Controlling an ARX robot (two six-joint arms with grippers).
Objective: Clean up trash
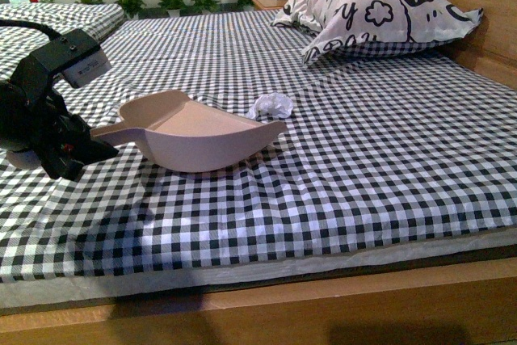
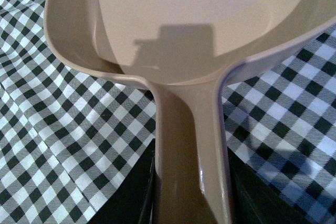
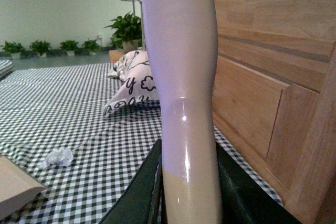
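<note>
The trash, a small crumpled white wad (image 1: 271, 105), lies on the checked bedsheet just beyond the far tip of the beige dustpan (image 1: 202, 131); it also shows as the wad (image 3: 59, 157) in the right wrist view. My left gripper (image 1: 77, 145) is shut on the dustpan handle (image 2: 191, 161), and the pan rests on the bed, its scoop empty. My right gripper (image 3: 189, 187) is shut on the brush handle (image 3: 181, 66), which stands upright near the wooden headboard; this arm is out of the front view. The brush's bristles are hidden.
A black-and-white patterned pillow (image 1: 376, 10) leans at the head of the bed. The wooden headboard (image 3: 262, 77) rises close beside the brush. Potted plants (image 1: 174, 0) line the far wall. The bed's wooden front edge (image 1: 283, 305) runs below the sheet.
</note>
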